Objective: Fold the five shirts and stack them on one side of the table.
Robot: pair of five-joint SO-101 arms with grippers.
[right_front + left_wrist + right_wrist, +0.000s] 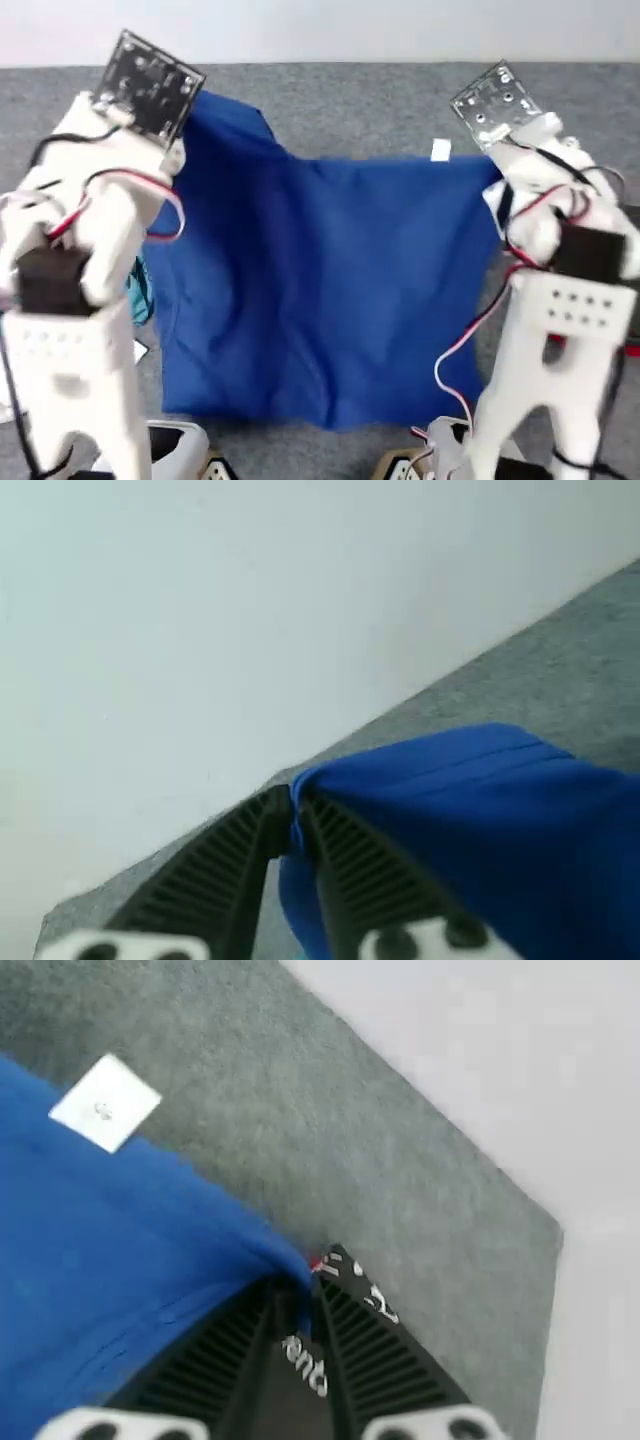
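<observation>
A blue shirt (320, 290) lies spread over the grey table, its far edge raised at both corners. In the left wrist view my left gripper (296, 810) is shut on a bunched corner of the blue shirt (480, 820), lifted above the table's far edge. In the right wrist view my right gripper (305, 1285) is shut on the other far corner of the blue shirt (110, 1250), near a white tag (105, 1115). From above, the left arm (90, 210) stands at the shirt's far left and the right arm (550, 240) at its far right.
A white wall (320, 30) runs behind the grey table (360, 110). A bit of teal fabric (140, 290) peeks out beside the left arm. The arm bases stand at the near edge.
</observation>
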